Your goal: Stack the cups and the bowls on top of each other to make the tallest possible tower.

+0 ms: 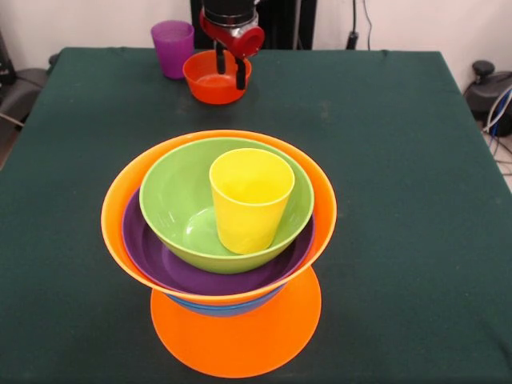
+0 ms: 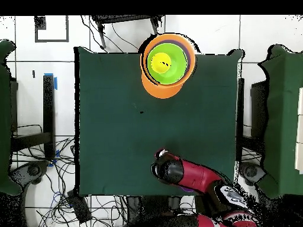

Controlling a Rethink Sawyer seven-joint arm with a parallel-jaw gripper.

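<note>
Hanging over the small orange-red bowl (image 1: 216, 78), the gripper (image 1: 230, 74) is seen with its two black fingers (image 1: 240, 74) spread apart, with nothing clamped between them. Just beside it the purple cup (image 1: 173, 48) is found standing upright. Well apart from it, across the table (image 1: 400, 200), the tower (image 1: 220, 240) is set: a flat orange plate, a large orange bowl, a blue and a purple one, a green bowl (image 1: 180, 200), and the yellow cup (image 1: 250, 200) inside. Light, stiff and slippery plastic is judged likely; the rim should be pinched.
</note>
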